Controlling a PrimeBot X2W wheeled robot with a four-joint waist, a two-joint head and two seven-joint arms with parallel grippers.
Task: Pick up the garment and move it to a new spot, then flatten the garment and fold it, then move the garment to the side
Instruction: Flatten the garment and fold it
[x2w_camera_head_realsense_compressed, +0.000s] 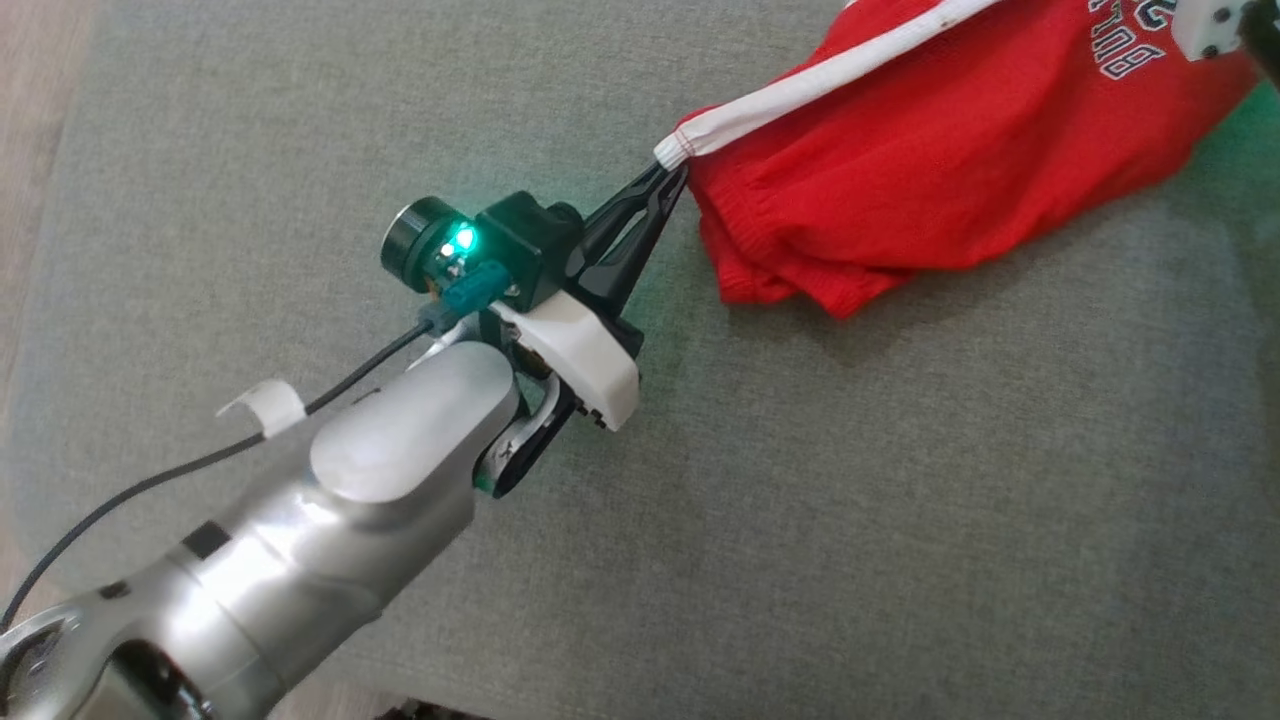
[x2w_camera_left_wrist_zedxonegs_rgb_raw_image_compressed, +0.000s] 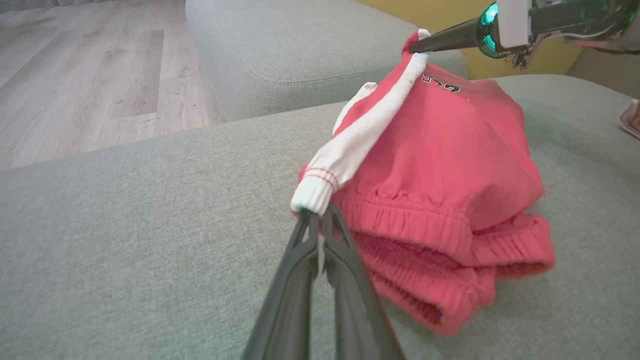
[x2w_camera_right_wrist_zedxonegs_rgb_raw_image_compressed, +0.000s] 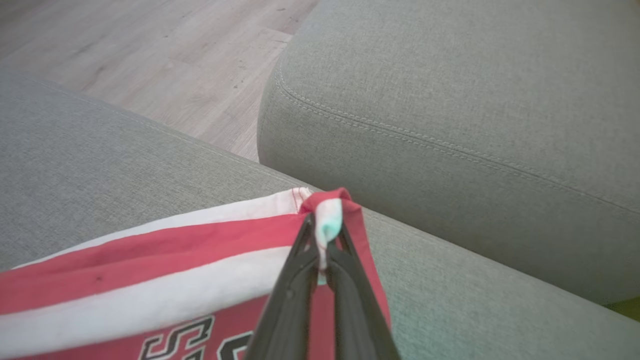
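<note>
The garment (x2w_camera_head_realsense_compressed: 960, 170), red shorts with a white side stripe (x2w_camera_left_wrist_zedxonegs_rgb_raw_image_compressed: 360, 135) and a gathered waistband (x2w_camera_left_wrist_zedxonegs_rgb_raw_image_compressed: 415, 225), lies on a grey sofa cushion (x2w_camera_head_realsense_compressed: 300, 150). Its stripe edge is lifted and drawn fairly taut between two grips, while the rest sags in loose folds onto the cushion. It looks light, soft and limp: it should take whatever shape it is pulled into and bunch wherever it is left slack, so corners and seams are the sensible holds. The thick waistband end gives more to pinch than the thin hem. The left claw (x2w_camera_left_wrist_zedxonegs_rgb_raw_image_compressed: 320, 212) is clamped on the waistband end of the stripe. The right claw (x2w_camera_right_wrist_zedxonegs_rgb_raw_image_compressed: 322, 235) is clamped on the stripe's far end, at the hem corner. A second cushion (x2w_camera_right_wrist_zedxonegs_rgb_raw_image_compressed: 450, 100) sits just beyond, with wood floor (x2w_camera_left_wrist_zedxonegs_rgb_raw_image_compressed: 75, 75) past it.
</note>
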